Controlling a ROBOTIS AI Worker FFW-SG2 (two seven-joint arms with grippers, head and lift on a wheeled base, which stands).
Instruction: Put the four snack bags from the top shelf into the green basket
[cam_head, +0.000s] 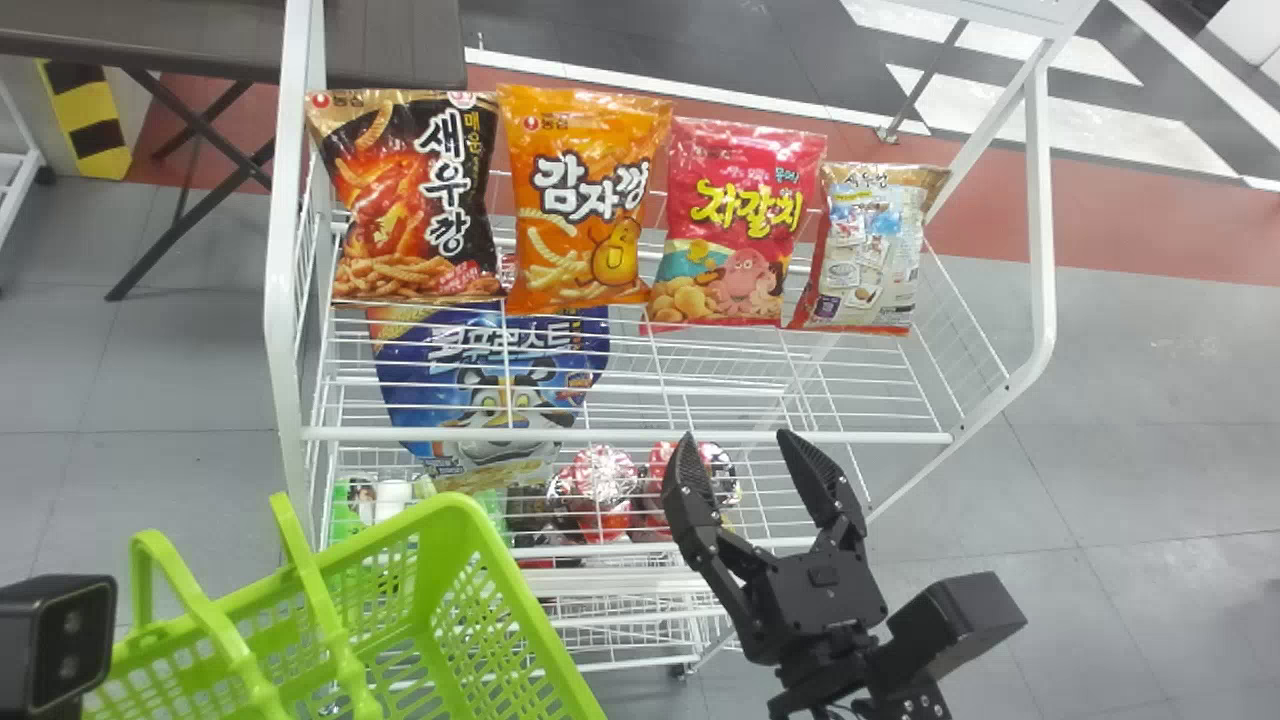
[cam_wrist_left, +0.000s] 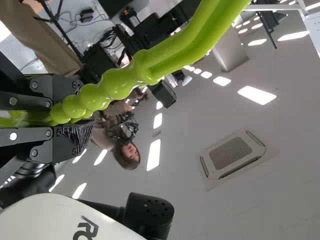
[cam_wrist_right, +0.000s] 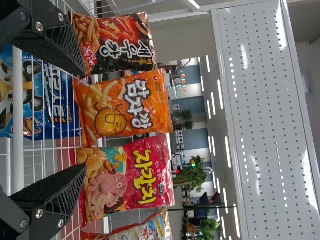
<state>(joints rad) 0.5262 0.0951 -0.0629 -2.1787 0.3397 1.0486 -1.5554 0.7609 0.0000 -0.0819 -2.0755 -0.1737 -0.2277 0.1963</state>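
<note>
Well, four snack bags (cam_head: 585, 200) on top shelf (cam_head: 620, 435) (upright).

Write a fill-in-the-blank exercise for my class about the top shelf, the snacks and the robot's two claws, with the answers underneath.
On the top shelf stand ____ snack bags.
Counting from the left in the head view, the second bag is mainly ____.
The left claw grips the basket by its ____.
The right claw holds ____.

Missing words: four; orange; handle; nothing.
</note>
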